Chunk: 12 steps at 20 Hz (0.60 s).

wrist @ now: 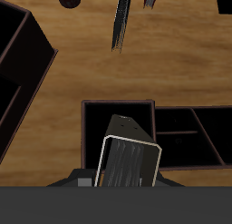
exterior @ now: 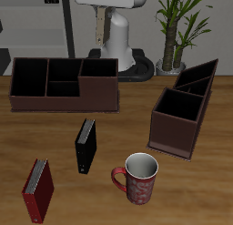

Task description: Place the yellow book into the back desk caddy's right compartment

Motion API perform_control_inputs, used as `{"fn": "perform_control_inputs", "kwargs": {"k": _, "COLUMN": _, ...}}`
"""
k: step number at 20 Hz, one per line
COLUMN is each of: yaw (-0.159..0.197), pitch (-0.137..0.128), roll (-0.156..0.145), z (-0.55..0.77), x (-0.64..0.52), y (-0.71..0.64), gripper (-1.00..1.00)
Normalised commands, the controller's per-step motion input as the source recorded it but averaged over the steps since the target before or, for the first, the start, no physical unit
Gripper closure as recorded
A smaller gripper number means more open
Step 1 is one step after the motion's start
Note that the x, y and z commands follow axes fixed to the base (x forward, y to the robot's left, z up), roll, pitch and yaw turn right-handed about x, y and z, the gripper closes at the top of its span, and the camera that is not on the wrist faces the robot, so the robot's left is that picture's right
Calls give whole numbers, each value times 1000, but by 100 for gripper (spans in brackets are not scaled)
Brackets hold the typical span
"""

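Observation:
The yellow book [wrist: 129, 157] shows in both views. It hangs end-on in my gripper [wrist: 122, 179], pale cover edges and greyish page edges toward the wrist camera. The gripper is shut on it; the fingers are mostly hidden behind the book. The book hangs above the back desk caddy's right compartment [wrist: 104, 121], the large end section beside the two small cells [wrist: 186, 137]. In the exterior view the back desk caddy [exterior: 64, 99] stands at the table's back with its right compartment [exterior: 98, 68] empty. The book hangs at the top of that view.
A taller dark caddy with slanted partitions [exterior: 187, 110] stands beside the back caddy. A black book [exterior: 85, 145] stands nearer the front, and a red book [exterior: 38, 190] and a patterned mug [exterior: 138, 178] sit near the front edge. The robot's base [exterior: 116, 37] is behind the caddy.

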Motion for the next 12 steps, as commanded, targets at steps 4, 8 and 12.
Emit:
{"fn": "perform_control_inputs", "kwargs": {"k": 4, "yaw": 20, "pitch": 10, "roll": 5, "z": -123, "x": 103, "y": 3, "gripper": 100}}
{"fn": "perform_control_inputs", "kwargs": {"k": 8, "yaw": -4, "pitch": 18, "roll": -12, "z": -202, "x": 167, "y": -122, "gripper": 100}}
{"fn": "perform_control_inputs", "kwargs": {"k": 12, "yaw": -20, "pitch": 24, "roll": -8, "z": -196, "x": 132, "y": -44, "gripper": 100}}
